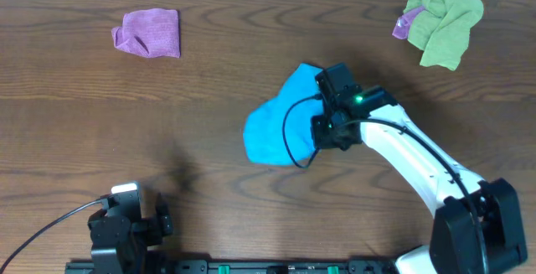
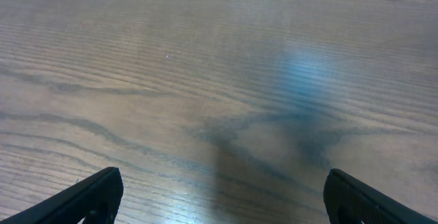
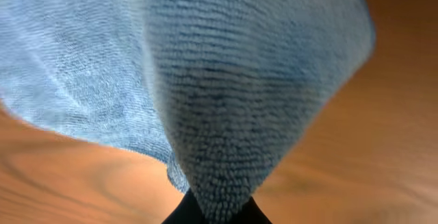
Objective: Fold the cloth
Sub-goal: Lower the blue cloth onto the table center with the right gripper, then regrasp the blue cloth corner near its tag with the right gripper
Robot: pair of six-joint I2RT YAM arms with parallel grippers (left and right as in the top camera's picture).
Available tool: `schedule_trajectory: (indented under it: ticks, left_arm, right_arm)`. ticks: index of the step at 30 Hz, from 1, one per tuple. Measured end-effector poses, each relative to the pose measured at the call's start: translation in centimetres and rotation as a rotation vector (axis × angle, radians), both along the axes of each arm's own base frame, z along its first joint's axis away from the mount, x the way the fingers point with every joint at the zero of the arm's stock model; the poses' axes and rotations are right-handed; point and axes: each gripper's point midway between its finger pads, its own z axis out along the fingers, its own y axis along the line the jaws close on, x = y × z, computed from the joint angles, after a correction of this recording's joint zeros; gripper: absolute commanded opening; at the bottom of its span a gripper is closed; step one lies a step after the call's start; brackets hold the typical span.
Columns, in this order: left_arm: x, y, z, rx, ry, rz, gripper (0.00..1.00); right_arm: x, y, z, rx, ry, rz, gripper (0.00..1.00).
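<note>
A blue cloth lies partly folded in the middle of the table. My right gripper is at its right edge, shut on a corner of it. In the right wrist view the blue cloth rises from the pinched fingers and drapes away over the wood. My left gripper is open and empty above bare table; in the overhead view it is parked at the front left, far from the cloth.
A purple cloth lies crumpled at the back left. A green cloth with a small purple cloth tucked at its left side lies at the back right. The arm bases stand along the front edge.
</note>
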Motion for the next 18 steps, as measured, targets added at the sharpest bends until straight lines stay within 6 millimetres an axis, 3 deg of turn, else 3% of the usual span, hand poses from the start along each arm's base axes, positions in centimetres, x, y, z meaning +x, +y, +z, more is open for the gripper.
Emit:
schedule_trajectory:
  ticks: [2, 3, 4, 5, 6, 11, 18]
  left_arm:
    - [0.0, 0.0, 0.0, 0.0, -0.001, 0.0, 0.95]
    - [0.0, 0.0, 0.0, 0.0, 0.0, 0.0, 0.95]
    - [0.0, 0.0, 0.0, 0.0, 0.0, 0.0, 0.95]
    - [0.0, 0.0, 0.0, 0.0, -0.001, 0.0, 0.95]
    - [0.0, 0.0, 0.0, 0.0, -0.001, 0.0, 0.95]
    - [0.0, 0.0, 0.0, 0.0, 0.0, 0.0, 0.95]
    - [0.0, 0.0, 0.0, 0.0, -0.001, 0.0, 0.95]
  right_arm:
    - [-0.8, -1.5, -0.2, -0.077, 0.023, -0.004, 0.29]
    - [-0.8, -2.0, -0.2, -0.105, 0.024, -0.011, 0.48]
    - [-0.9, -2.6, -0.1, -0.139, 0.02, -0.013, 0.81]
    - [-0.8, -3.3, -0.1, -0.178, 0.012, -0.016, 0.94]
    - [-0.7, -3.9, 0.0, -0.208, 0.005, -0.023, 0.99]
    - [-0.4, -6.8, 0.7, -0.369, -0.035, -0.064, 0.99]
    - [-0.4, -7.7, 1.0, -0.418, -0.048, -0.092, 0.99]
